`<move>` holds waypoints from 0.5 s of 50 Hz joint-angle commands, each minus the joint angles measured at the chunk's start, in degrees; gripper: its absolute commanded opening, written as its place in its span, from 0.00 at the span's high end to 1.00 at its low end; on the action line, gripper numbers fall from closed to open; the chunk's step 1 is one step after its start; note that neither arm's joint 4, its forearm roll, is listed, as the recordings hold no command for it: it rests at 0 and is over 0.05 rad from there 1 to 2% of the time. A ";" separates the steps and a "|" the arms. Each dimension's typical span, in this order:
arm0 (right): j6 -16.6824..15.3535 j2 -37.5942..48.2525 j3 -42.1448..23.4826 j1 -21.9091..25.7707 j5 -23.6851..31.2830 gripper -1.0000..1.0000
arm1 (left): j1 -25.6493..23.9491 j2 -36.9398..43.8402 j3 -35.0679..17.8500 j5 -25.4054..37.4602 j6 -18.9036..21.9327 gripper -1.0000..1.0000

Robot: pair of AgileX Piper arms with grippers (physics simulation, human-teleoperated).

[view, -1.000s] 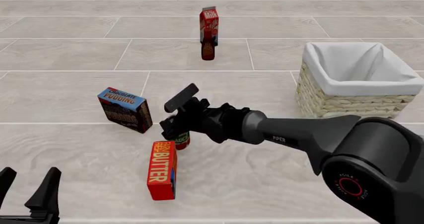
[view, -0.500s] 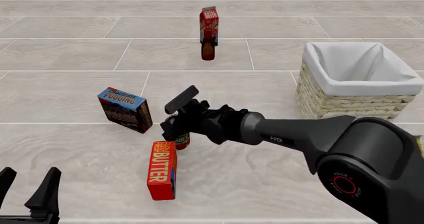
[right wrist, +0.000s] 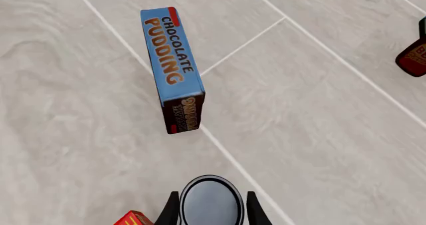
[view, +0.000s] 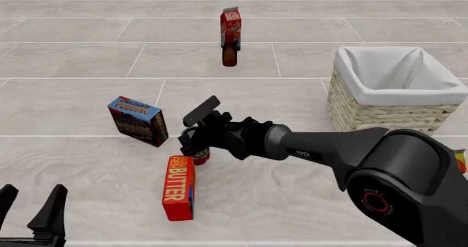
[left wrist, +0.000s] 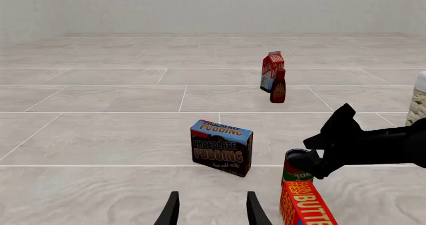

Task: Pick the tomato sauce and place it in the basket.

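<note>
The tomato sauce (right wrist: 211, 203) stands lower-centre in your right wrist view, between the right gripper (right wrist: 211, 210)'s parted fingers, straddled ready for closing; whether they clamp it, I cannot tell.

The right gripper (view: 192, 141) is hiding most of the tomato sauce (view: 201, 155). The picture's edge is cutting off the butter box (left wrist: 308, 206) and the basket (left wrist: 418, 103).
</note>
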 commanded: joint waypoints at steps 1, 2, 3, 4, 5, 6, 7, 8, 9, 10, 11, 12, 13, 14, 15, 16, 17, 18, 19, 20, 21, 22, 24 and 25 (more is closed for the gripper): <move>0.13 0.23 0.00 -0.08 -0.13 0.00 | 0.00 0.00 0.00 0.00 0.00 0.00; 0.16 0.26 0.02 -0.07 -0.16 0.00 | 0.00 0.00 0.00 0.00 0.00 0.00; 0.13 0.31 0.03 -0.11 -0.21 0.00 | 0.00 0.00 0.00 0.00 0.00 0.00; 0.15 0.41 -0.04 -0.13 -0.20 0.00 | 0.00 0.00 0.00 0.00 0.00 0.00; 0.16 0.44 -0.07 -0.15 -0.20 0.00 | 0.00 0.00 0.00 0.00 0.00 0.00; 0.09 0.49 -0.11 -0.17 -0.20 0.00 | 0.00 0.00 0.00 0.00 0.00 0.00; 0.19 0.57 -0.23 -0.20 -0.12 0.00 | 0.00 0.00 0.00 0.00 0.00 0.00; 0.11 0.62 -0.22 -0.20 -0.20 0.00 | 0.00 0.00 0.00 0.00 0.00 0.00; 0.10 0.69 -0.26 -0.20 -0.18 0.00 | 0.00 0.00 0.00 0.00 0.00 0.00; 0.11 0.77 -0.30 -0.20 -0.18 0.00 | 0.00 0.00 0.00 0.00 0.00 0.00; 0.09 0.83 -0.32 -0.19 -0.21 0.00 | 0.00 0.00 0.00 0.00 0.00 0.00; 0.15 0.90 -0.40 -0.16 -0.12 0.00 | 0.00 0.00 0.00 0.00 0.00 0.00; 0.09 0.90 -0.37 -0.11 -0.17 0.00 | 0.00 0.00 0.00 0.00 0.00 0.00; 0.09 0.90 -0.37 -0.11 -0.17 0.00 | 0.00 0.00 0.00 0.00 0.00 0.00; 0.15 0.94 -0.41 -0.07 -0.13 0.00 | 0.00 0.00 0.00 0.00 0.00 0.00; 0.15 1.03 -0.50 -0.09 -0.12 0.00 | 0.00 0.00 0.00 0.00 0.00 0.00; 0.12 1.12 -0.54 -0.10 -0.17 0.00 | 0.00 0.00 0.00 0.00 0.00 0.00; 0.14 1.13 -0.55 -0.08 -0.15 0.00 | 0.00 0.00 0.00 0.00 0.00 0.00; 0.15 1.30 -0.53 -0.03 -0.21 0.00 | 0.00 0.00 0.00 0.00 0.00 0.00; 0.19 1.34 -0.53 -0.04 -0.23 0.00 | 0.00 0.00 0.00 0.00 0.00 0.00; 0.17 1.43 -0.57 -0.05 -0.24 0.00 | 0.00 0.00 0.00 0.00 0.00 0.00; 0.18 1.52 -0.63 -0.05 -0.22 0.00 | 0.00 0.00 0.00 0.00 0.00 0.00; 0.15 1.66 -0.72 -0.13 -0.23 0.00 | 0.00 0.00 0.00 0.00 0.00 0.00; 0.15 1.66 -0.72 -0.13 -0.23 0.00 | 0.00 0.00 0.00 0.00 0.00 0.00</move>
